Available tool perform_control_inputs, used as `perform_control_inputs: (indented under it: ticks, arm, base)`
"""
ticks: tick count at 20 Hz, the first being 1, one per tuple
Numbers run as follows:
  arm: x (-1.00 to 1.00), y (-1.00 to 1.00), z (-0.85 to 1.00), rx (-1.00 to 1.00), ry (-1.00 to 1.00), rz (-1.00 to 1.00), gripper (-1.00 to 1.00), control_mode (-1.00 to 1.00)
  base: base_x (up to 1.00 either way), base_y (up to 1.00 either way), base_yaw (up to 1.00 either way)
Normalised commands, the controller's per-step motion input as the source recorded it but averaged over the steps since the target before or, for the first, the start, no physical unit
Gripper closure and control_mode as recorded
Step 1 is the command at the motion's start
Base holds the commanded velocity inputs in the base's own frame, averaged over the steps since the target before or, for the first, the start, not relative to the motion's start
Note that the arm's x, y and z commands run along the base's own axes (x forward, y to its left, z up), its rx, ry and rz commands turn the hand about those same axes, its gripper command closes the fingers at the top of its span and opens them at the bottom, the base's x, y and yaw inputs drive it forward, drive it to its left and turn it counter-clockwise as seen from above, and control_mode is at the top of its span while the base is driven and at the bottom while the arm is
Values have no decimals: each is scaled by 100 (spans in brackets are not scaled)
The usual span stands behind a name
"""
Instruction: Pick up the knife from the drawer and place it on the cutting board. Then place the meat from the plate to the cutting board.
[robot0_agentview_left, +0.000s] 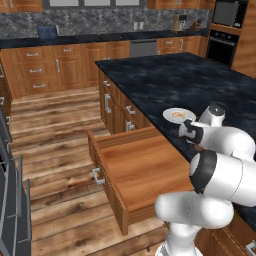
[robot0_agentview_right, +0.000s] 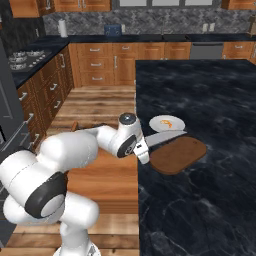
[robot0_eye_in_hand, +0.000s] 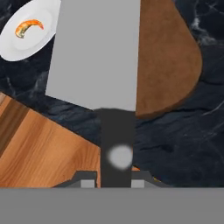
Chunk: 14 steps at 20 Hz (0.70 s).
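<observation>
Now the claw (robot0_agentview_right: 145, 150) grips the knife (robot0_agentview_right: 162, 137) by its handle, blade pointing over the cutting board (robot0_agentview_right: 179, 154).

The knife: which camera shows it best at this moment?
The hand view: the knife shows its broad grey blade and dark handle, gripped in the claw. The right base view shows its blade small, reaching over the cutting board. The left base view hides it behind the arm.

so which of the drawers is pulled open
The wide island drawer directly beside the robot, below the counter edge; its wooden floor shows. The other drawers, on the island and back wall, sit flush and closed.
</observation>
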Motion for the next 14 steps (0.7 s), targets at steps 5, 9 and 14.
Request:
perform_control_inputs:
  ticks: [5, 9, 14]
  arm:
    - [66, -26, -12, 0, -1, 10, 100, -100]
    - [73, -27, -11, 0, 0, 9, 100, -100]
    - [37, -52, -3, 0, 0, 1, 100, -100]
  base:
    - [0, 0, 0]
    - [0, 0, 0]
    - [0, 0, 0]
